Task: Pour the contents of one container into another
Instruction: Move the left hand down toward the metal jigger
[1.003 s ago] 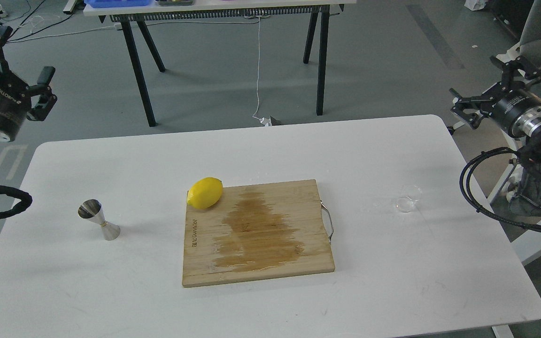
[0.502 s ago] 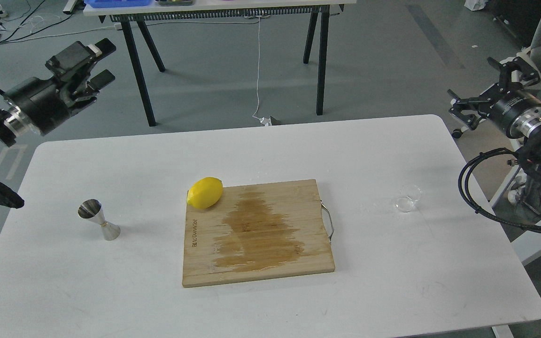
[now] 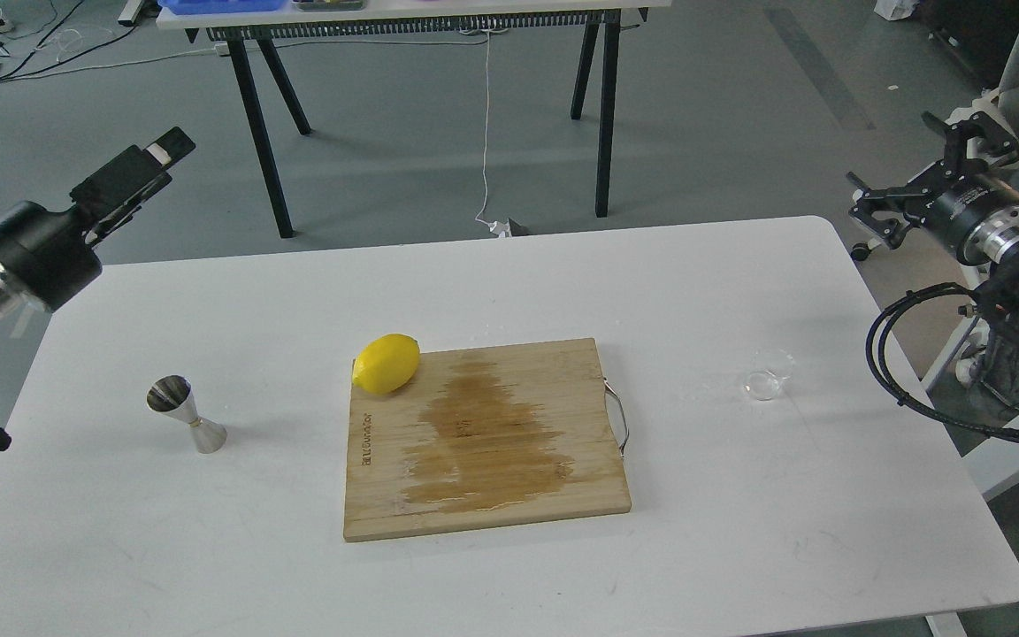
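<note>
One white table [image 3: 704, 292] carries four things: one jigger [image 3: 187, 414], one lemon [image 3: 386, 363], one board [image 3: 485, 438] and one cup [image 3: 768, 375].

The board lies at the table's middle, with one metal handle [image 3: 618, 423] on its 3 o'clock edge and one broad dark wet stain [image 3: 483, 438] across its face. The lemon rests at the board's 11 o'clock corner, partly over the edge.

The steel jigger stands at 9 o'clock from the board, well apart from it, upright, with its mouth facing up. The clear glass cup sits at 3 o'clock from the board, also well apart, near the table's right edge. Whether it holds anything cannot be told.

Two arms show, one on each side. The left gripper [image 3: 149, 162] hangs off the table's 10 o'clock corner, above the floor, pointing toward 1 o'clock; its fingers overlap in this view, so whether they are parted or closed cannot be told. It holds nothing. The right gripper [image 3: 921, 164] hangs beyond the table's 2 o'clock corner, at 1 o'clock from the cup and well apart from it, with its two fingers spread wide and nothing between them.

One second table [image 3: 403, 18] stands behind on four black legs.
</note>
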`<action>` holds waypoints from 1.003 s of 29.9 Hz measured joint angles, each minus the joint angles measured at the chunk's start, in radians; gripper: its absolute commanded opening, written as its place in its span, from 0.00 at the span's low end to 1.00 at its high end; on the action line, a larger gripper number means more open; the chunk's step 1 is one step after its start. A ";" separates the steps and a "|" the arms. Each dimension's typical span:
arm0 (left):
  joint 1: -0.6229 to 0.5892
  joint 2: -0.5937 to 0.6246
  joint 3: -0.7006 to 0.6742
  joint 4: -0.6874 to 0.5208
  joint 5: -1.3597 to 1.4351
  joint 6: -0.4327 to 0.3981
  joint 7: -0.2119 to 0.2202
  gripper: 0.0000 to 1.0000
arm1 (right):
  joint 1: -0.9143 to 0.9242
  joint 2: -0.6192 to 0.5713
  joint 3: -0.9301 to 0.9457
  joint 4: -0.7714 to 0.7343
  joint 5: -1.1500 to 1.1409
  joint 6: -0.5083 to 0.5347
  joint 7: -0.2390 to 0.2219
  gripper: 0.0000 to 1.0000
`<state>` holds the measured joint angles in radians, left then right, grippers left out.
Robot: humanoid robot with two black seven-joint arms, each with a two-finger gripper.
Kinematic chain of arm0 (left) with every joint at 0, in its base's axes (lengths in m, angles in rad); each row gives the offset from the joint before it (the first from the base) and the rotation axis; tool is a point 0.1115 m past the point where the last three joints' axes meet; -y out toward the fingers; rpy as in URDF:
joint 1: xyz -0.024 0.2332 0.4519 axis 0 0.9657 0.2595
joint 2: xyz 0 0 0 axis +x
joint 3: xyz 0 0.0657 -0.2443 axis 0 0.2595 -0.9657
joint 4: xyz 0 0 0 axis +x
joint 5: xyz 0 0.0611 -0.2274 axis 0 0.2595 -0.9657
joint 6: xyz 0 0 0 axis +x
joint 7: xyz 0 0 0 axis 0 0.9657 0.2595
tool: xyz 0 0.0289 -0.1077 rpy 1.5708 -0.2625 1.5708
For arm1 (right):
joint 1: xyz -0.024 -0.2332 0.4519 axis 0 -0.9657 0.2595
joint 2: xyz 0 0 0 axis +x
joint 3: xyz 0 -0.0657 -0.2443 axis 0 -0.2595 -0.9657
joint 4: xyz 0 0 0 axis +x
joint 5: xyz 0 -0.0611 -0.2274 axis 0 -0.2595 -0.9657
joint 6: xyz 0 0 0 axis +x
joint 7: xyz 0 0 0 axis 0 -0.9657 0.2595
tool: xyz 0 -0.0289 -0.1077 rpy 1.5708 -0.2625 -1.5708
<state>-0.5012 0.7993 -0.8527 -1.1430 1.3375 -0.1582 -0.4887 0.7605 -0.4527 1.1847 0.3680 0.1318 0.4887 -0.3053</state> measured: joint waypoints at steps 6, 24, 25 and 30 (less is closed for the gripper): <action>0.126 0.031 0.000 -0.014 0.196 0.266 0.000 1.00 | -0.022 0.001 0.000 0.000 0.000 0.000 0.000 0.99; 0.521 0.043 0.000 0.063 0.460 0.647 0.000 0.99 | -0.039 -0.008 0.005 -0.001 0.001 0.000 0.000 0.99; 0.530 0.022 0.000 0.084 0.473 0.647 0.000 0.99 | -0.039 -0.007 0.005 -0.001 0.001 0.000 0.000 0.99; 0.540 -0.092 0.000 0.175 0.527 0.647 0.000 0.99 | -0.040 -0.006 0.004 -0.001 0.001 0.000 0.000 0.99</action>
<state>0.0388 0.7078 -0.8530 -0.9684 1.8641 0.4890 -0.4888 0.7209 -0.4590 1.1890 0.3665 0.1332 0.4887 -0.3053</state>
